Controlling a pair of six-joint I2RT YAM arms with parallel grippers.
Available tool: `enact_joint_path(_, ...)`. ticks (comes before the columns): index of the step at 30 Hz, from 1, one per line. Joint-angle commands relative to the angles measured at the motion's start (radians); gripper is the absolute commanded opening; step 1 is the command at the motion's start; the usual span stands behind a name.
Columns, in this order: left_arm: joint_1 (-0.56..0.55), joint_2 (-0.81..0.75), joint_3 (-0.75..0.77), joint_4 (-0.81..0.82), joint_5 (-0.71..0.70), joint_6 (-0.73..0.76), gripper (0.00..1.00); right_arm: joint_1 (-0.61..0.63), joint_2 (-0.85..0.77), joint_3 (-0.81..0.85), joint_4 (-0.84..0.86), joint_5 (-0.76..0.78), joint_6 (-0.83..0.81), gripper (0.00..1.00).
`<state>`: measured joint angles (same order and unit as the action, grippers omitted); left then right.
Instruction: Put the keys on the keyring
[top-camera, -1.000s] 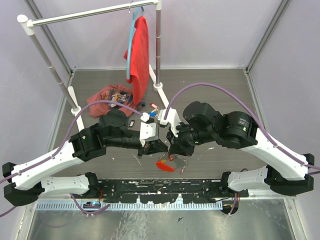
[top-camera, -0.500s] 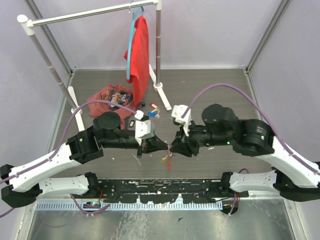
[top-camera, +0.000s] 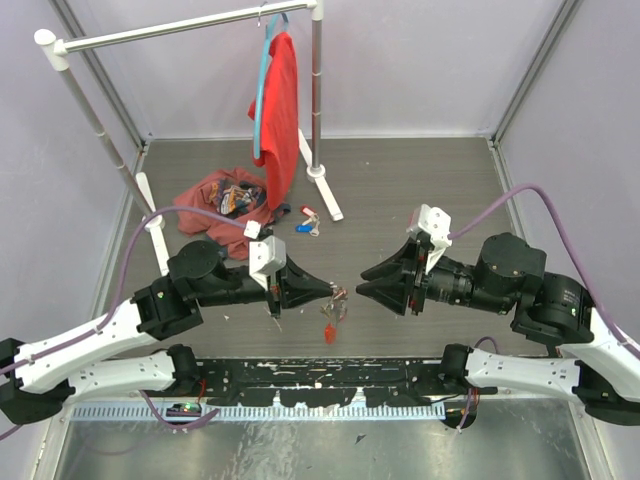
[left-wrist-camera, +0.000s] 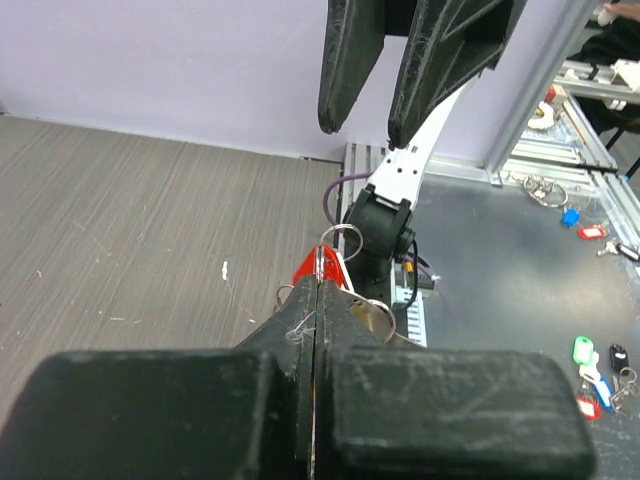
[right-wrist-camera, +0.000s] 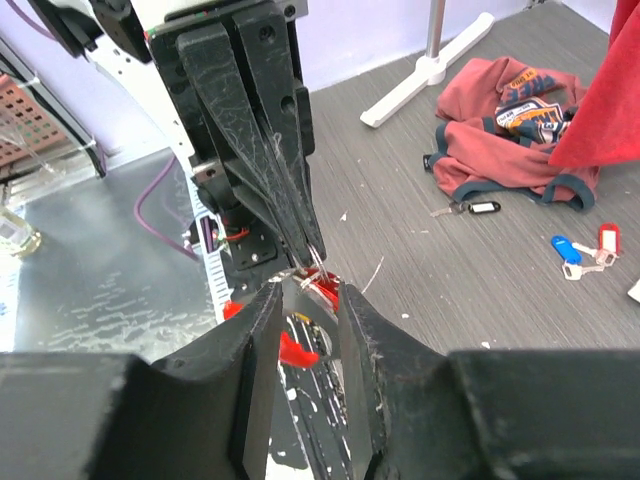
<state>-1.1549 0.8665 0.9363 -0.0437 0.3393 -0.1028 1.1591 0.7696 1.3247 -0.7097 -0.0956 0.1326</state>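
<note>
Since the earlier frames the right gripper (top-camera: 361, 281) has drawn back from the left gripper (top-camera: 326, 290); the two were bunched together over the table centre and their tips now face each other across a short gap. Left gripper is clenched, pads flush with no daylight between them in its wrist view (left-wrist-camera: 318, 285), and it grasps the keyring (top-camera: 335, 298). The keyring hangs at and just below that gripper's tips, clear of the table, with the red tag (top-camera: 328, 333) dangling lowest. A wire ring (left-wrist-camera: 340, 238) stands proud of the closed fingertips; the part pinched between the pads is hidden, and the small metal pieces beside the red tag are too fine to resolve as separate keys. Right gripper stands released, fingers parted, nothing between them; its wrist view (right-wrist-camera: 308, 295) shows the keyring (right-wrist-camera: 315, 275) just ahead of its tips, partly cut off by its own fingers. Beyond both grippers, loose tagged keys (top-camera: 308, 222) lie near a crumpled red garment (top-camera: 215, 195).
</note>
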Motion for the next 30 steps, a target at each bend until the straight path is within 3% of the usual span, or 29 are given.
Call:
enact_joint_path(1,-0.005,-0.030,-0.021,0.149,-0.036,-0.058,0.00,0.004,0.017,-0.003,0.127,0.029,0.049,0.35)
enact_joint_path(12,-0.005,-0.033,-0.032,0.108,-0.168,-0.042,0.00,0.004,0.057,0.012,0.091,0.174,0.312,0.35)
enact_joint_path(21,-0.005,-0.027,-0.025,0.111,-0.171,-0.034,0.00,0.004,0.082,0.016,0.066,0.188,0.339,0.27)
enact_joint_path(30,-0.006,-0.032,-0.020,0.099,-0.159,-0.032,0.00,0.004,0.094,0.011,0.070,0.197,0.335,0.27)
